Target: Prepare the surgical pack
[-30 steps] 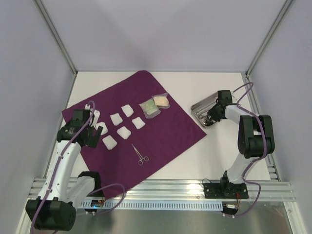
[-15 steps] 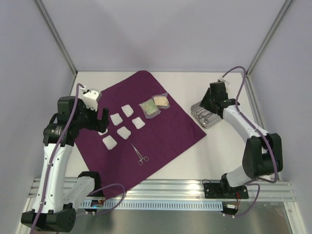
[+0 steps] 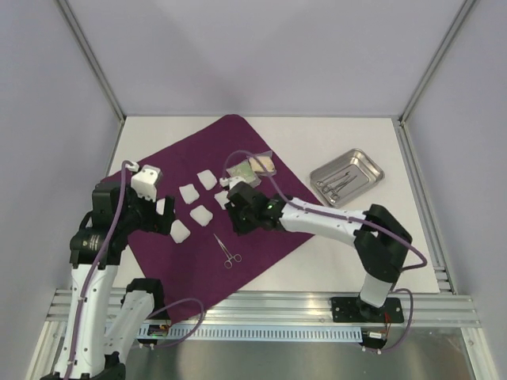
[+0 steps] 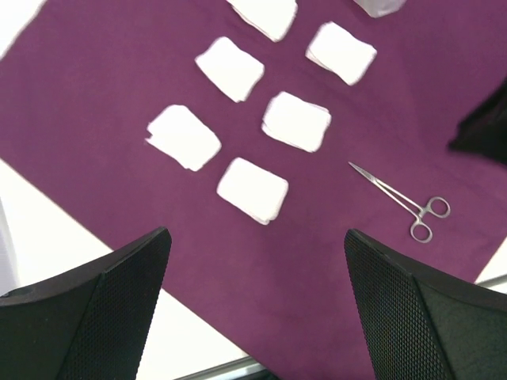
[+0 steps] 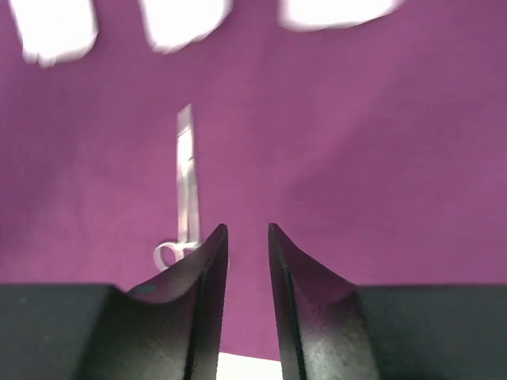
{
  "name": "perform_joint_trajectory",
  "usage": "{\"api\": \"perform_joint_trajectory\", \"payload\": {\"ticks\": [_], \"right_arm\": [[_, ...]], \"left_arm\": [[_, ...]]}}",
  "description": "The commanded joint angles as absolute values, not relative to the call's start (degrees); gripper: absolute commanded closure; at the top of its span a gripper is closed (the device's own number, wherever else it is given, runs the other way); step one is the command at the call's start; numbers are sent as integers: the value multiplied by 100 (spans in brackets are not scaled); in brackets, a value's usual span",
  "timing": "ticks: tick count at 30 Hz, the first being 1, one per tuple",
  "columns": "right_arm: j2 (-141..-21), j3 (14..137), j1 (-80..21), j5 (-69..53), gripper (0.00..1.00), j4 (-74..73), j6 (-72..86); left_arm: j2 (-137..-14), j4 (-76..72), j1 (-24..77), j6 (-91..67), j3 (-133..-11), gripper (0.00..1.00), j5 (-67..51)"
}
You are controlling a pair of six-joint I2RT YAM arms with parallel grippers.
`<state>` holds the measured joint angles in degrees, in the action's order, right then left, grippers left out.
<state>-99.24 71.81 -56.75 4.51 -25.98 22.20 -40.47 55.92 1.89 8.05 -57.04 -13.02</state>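
**Grippers over cloth, forceps pick likely**

Left gripper (image 4: 255, 237) wide, empty, above gauze (image 4: 253, 189) on cloth (image 3: 206, 146). Right gripper (image 5: 247, 229) narrow, empty, just beside forceps (image 5: 186, 182). Tray (image 3: 314, 174) off cloth, right. Next probably: shift over forceps, lower, close.

The cloth (image 3: 261, 214) is coloured a deep, even purple, with no print. The gauze squares (image 3: 201, 214) laid on it are plain white. The forceps (image 3: 227, 252) and the tray (image 3: 372, 165) are seen in bright silver. Pale green and beige contents are shown inside the clear packets (image 3: 242, 176). The table (image 3: 348, 142) is white. A fine black mesh pattern is carried by the fingers (image 4: 412, 309) of the left gripper (image 4: 255, 236); those (image 5: 202, 317) of the right gripper (image 5: 245, 231) are plain black. The arms (image 3: 325, 222) are finished white with black joints, and lilac cables (image 3: 120, 198) are strung along them.
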Motion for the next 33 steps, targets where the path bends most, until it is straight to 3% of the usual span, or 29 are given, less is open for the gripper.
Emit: {"api": "perform_joint_trajectory", "payload": {"ticks": [1, 11, 33], "right_arm": [[-10430, 7628, -6116, 633, 72, -2759, 2092], [-11416, 8358, -6627, 879, 78, -3304, 2162], [-11821, 8350, -6812, 931, 84, -3427, 2364]], "left_arm": [[-3841, 5379, 176, 607, -5687, 0, -932], [-3718, 5370, 176, 589, -5678, 0, -852], [-3709, 5353, 176, 562, -5678, 0, -774]]}}
